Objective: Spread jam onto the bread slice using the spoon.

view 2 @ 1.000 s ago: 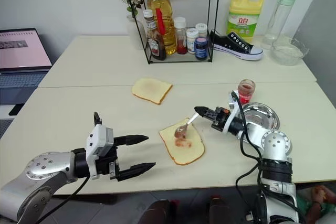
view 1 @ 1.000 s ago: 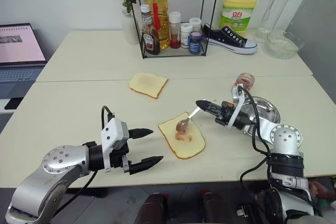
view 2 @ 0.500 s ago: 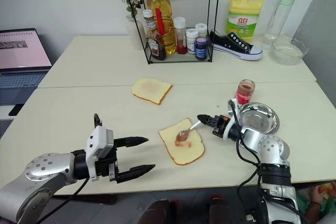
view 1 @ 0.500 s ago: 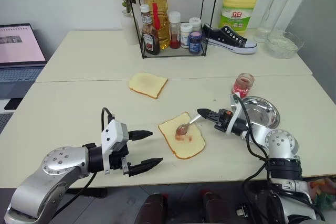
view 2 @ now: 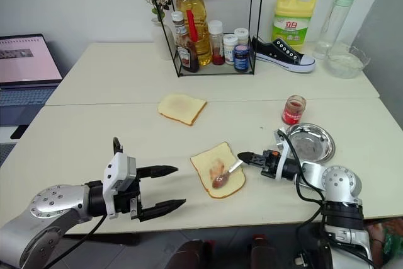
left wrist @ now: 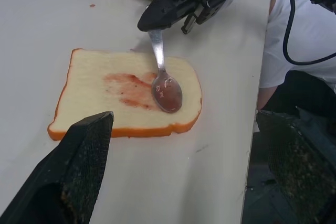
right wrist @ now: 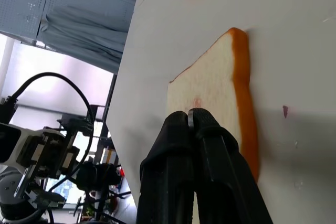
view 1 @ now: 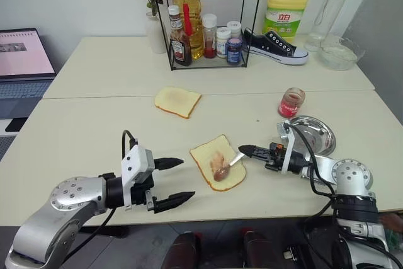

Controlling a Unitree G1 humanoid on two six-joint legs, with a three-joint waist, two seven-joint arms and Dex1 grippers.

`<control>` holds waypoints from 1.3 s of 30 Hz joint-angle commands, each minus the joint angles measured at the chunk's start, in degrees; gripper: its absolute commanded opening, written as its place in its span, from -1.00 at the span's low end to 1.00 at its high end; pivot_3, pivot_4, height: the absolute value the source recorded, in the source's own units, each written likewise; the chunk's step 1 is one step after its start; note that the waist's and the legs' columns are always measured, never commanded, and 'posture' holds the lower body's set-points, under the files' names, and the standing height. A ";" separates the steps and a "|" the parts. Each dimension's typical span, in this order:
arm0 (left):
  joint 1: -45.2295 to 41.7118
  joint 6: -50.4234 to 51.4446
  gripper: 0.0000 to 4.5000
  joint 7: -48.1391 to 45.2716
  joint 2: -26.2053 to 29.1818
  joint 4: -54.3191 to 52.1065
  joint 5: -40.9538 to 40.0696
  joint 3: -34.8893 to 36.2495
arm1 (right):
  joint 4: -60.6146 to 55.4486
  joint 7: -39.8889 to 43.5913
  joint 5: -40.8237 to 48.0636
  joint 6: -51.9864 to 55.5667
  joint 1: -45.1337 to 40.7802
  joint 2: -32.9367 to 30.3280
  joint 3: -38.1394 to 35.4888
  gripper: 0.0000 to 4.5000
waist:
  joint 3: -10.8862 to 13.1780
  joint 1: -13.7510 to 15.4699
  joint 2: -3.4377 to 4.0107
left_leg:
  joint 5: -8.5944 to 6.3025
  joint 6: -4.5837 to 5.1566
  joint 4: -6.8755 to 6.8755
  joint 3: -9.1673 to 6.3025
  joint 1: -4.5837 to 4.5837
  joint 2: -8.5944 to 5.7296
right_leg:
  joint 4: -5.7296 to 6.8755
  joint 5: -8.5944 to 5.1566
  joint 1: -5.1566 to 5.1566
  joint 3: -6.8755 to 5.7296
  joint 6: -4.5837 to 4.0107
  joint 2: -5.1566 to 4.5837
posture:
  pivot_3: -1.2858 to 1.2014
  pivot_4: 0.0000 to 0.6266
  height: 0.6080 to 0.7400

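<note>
Jam (left wrist: 130, 86) smear now longer on the bread slice (view 1: 217, 162), just ahead of the right end effector (view 1: 247, 151).
Spoon (left wrist: 164, 83), clamped there, has dragged nearer; spreading underway. Left end effector (view 1: 171, 182) stays wide, empty.

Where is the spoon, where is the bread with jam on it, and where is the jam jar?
spoon (left wrist: 167, 92), left wrist view, on its bowl.
bread slice (left wrist: 94, 103), left wrist view, on the pale crumb.
jam jar (view 1: 291, 102), left eye view, on its glass side.
</note>
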 commanded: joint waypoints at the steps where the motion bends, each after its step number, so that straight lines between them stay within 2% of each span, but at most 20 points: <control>1: 0.03 -1.35 1.00 -0.37 0.41 -0.81 0.05 0.52 | -1.88 1.08 -0.55 -0.59 0.25 -0.08 1.01 -0.99 | 0.00 -0.02 0.00 | 0.00 0.00 0.00 -0.01 0.00 0.00 | 0.00 0.00 0.00 0.01 0.00 0.00 | 0.03 -0.52 1.00; 14: -1.14 -1.79 1.00 -1.18 0.89 0.14 0.17 0.14 | 3.46 -5.53 -6.77 -10.55 -3.65 5.64 -1.61 -0.99 | 0.00 0.01 0.00 | 0.00 0.00 0.00 -0.01 0.01 0.00 | 0.01 0.00 0.00 -0.01 0.00 0.01 | 0.03 -0.52 1.00; 30: -4.43 -2.14 1.00 -2.29 0.48 2.40 0.63 -2.16 | 4.45 -16.43 -3.03 -11.51 -5.92 11.17 -10.55 -0.99 | 0.00 0.00 0.00 | 0.00 0.00 0.00 0.00 0.02 -0.02 | 0.03 0.00 0.00 -0.02 0.00 0.01 | 0.03 -0.52 1.00; 39: -4.80 -2.21 1.00 -2.23 0.14 2.47 0.68 -2.64 | 2.97 -19.22 -0.97 -10.92 -6.72 13.69 -10.40 -0.99 | 0.00 -0.11 0.01 | 0.00 0.00 -0.01 0.00 0.02 -0.01 | 0.04 0.00 -0.02 -0.02 0.00 0.01 | 0.03 -0.52 1.00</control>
